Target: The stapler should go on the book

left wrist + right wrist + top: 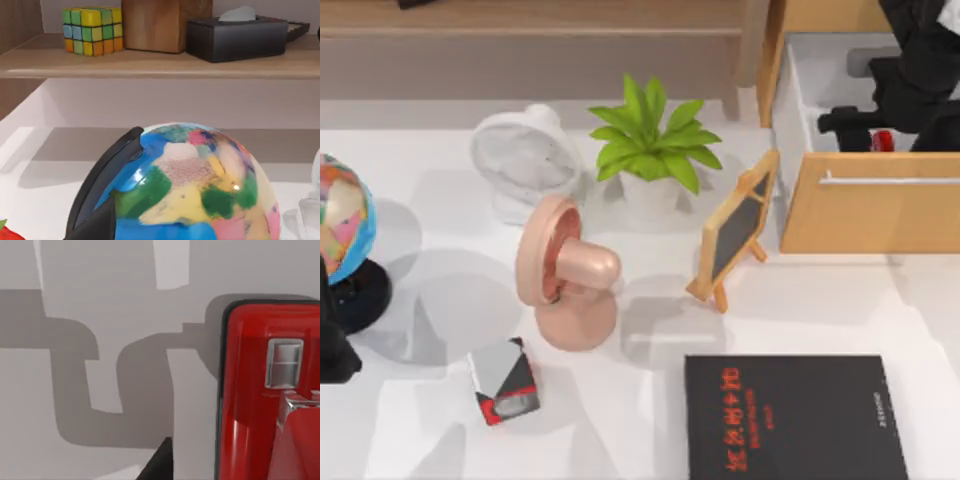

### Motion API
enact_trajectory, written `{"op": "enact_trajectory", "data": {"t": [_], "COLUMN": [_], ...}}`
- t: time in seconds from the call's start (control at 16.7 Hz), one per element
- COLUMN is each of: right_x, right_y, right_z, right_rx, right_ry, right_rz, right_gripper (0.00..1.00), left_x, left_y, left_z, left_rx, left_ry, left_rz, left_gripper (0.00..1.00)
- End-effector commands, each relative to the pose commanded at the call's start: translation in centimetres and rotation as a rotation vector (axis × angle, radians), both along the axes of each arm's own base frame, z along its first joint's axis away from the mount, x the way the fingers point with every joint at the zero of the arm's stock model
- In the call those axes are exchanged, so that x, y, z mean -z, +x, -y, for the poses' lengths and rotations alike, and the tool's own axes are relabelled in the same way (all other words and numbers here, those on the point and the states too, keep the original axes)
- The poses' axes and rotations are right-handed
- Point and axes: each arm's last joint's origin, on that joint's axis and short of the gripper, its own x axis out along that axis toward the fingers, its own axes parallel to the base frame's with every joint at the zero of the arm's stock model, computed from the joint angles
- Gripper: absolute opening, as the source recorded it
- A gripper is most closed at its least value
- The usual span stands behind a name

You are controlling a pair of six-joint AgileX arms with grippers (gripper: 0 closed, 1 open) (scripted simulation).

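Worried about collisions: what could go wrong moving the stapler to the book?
Right end effector is in the drawer by the stapler; lifting out could catch the drawer's front. The chalkboard stands between drawer and book; a low carry might topple it. Left arm idles beside the globe.

White table (430, 440) bearing book (790, 415)

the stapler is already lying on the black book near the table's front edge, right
No. In the top view the book has nothing on its cover, and the right wrist view shows the red stapler on a pale grey surface, not on the book.
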Motion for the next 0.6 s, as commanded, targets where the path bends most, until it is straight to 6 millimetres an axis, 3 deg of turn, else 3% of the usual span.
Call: {"op": "enact_trajectory", "data": {"t": [0.36, 0.6], "right_x": [0.0, 0.0], "right_y": [0.0, 0.0], "right_z": [0.0, 0.0], "right_rx": [0.0, 0.0], "right_ry": [0.0, 0.0], "right_rz": [0.0, 0.0], "right_gripper": [0.02, 0.0], "left_x": [0.0, 0.0], "left_y": [0.0, 0.0], "left_z": [0.0, 0.0], "left_rx": [0.0, 0.0], "left_ry": [0.0, 0.0], "left_rz": [0.0, 0.0], "left_gripper": [1.0, 1.0]}}
